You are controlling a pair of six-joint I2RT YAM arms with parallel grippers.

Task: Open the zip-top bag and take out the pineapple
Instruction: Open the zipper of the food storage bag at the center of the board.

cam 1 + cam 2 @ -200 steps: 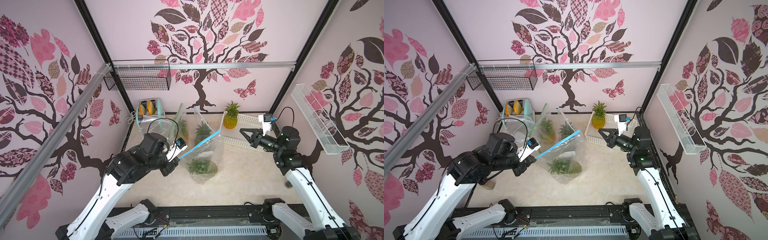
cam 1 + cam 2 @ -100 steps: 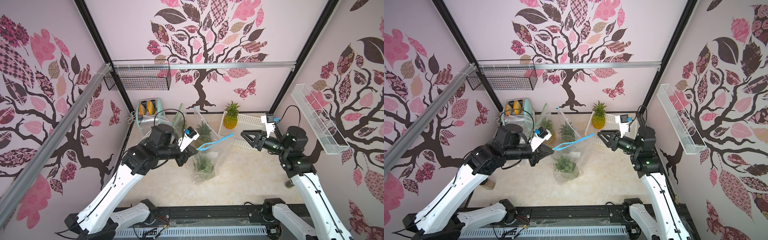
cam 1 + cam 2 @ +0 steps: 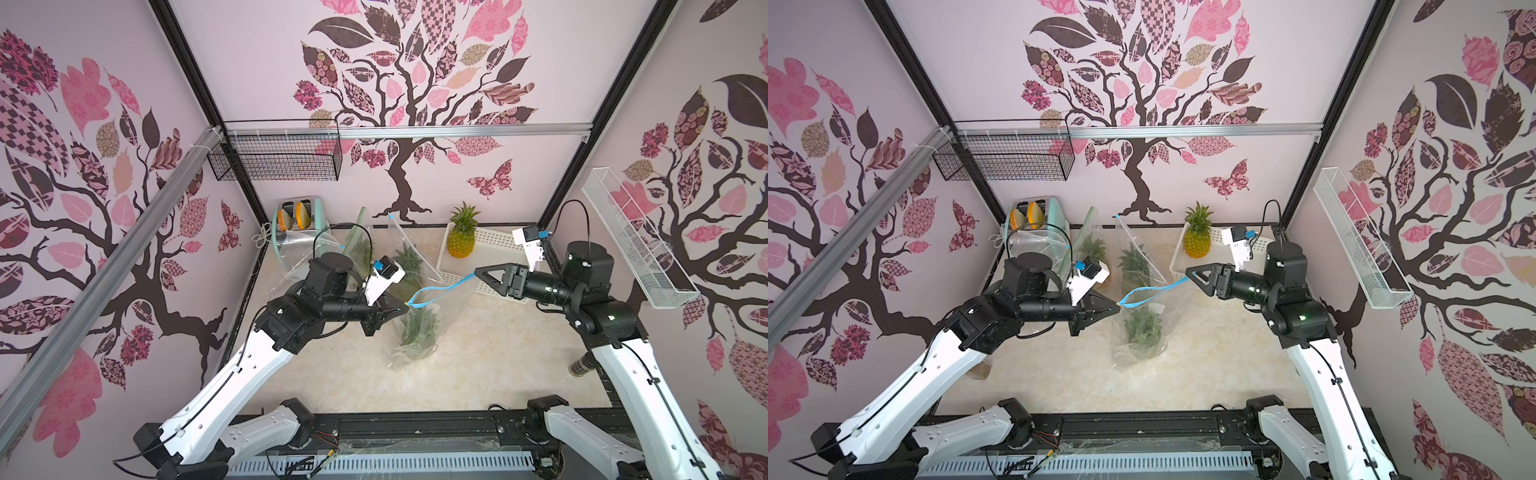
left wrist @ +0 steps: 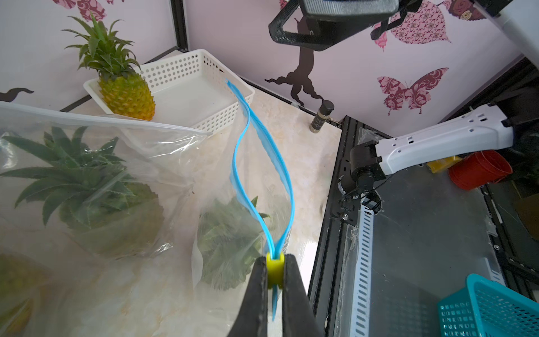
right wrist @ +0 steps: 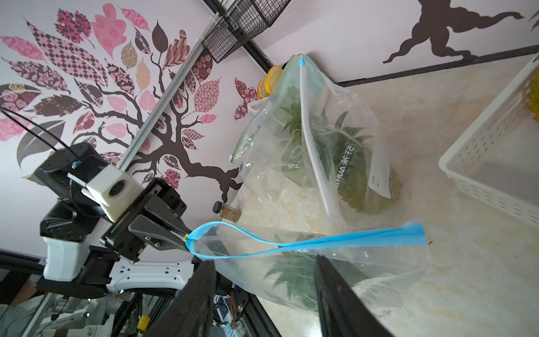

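Clear crinkly zip-top bag slumps on the tabletop, spiky pineapple inside, left claw pinched on its yellow slider, right claw agape, empty, 2 bagged pineapples crowding behind beside a perforated white basket.

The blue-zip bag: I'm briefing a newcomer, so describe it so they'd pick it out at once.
On the marble table, several clear bags stand left of the white basket. This bag is the one nearest the arms' bases, mid-table. Only its zip strip is bright blue, and the left gripper pinches its yellow slider.
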